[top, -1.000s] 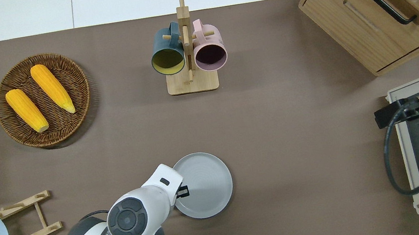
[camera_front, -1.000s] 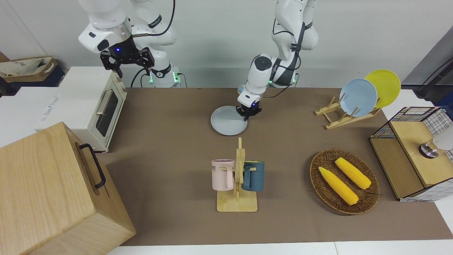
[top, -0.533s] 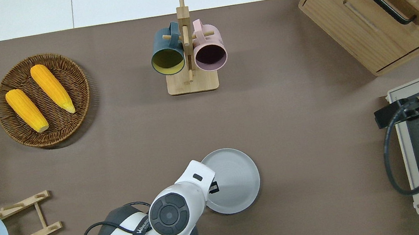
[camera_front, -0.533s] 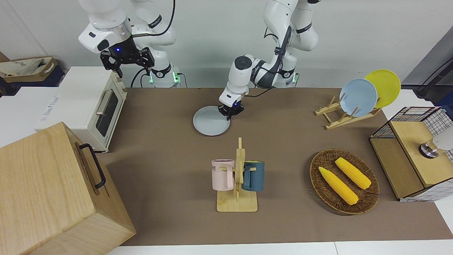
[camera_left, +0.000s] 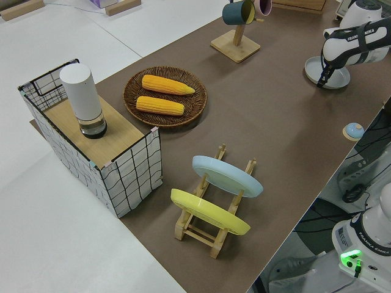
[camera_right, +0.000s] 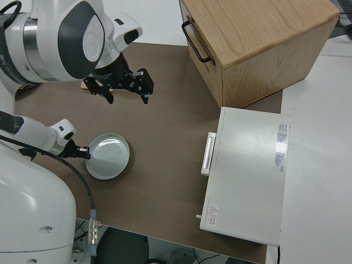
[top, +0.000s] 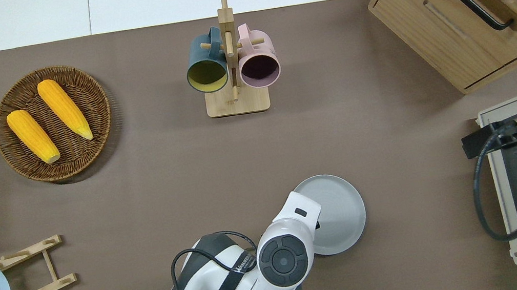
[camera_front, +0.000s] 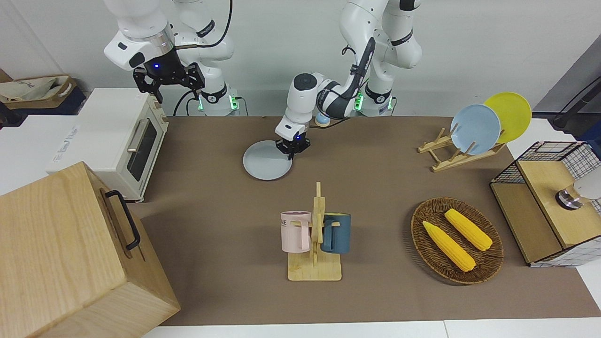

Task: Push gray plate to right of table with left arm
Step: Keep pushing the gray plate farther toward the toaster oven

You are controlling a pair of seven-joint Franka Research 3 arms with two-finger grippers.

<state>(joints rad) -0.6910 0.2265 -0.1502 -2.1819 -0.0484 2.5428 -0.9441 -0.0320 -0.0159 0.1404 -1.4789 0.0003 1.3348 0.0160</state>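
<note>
**Light and picture quality**

My views are bright and evenly lit from above. Shadows on the table [camera_front: 385,300] are short and soft: a faint one under the wicker basket [top: 104,138], another beside the wooden cabinet [camera_front: 70,253]. No glare on the cloth. Focus is sharp throughout; I see no motion blur.

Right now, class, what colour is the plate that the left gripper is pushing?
The plate is pale bluish-gray. It shows best in the overhead view.

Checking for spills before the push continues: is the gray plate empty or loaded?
Empty: the gray plate shows only bare surface, lying flat on the table.
</note>
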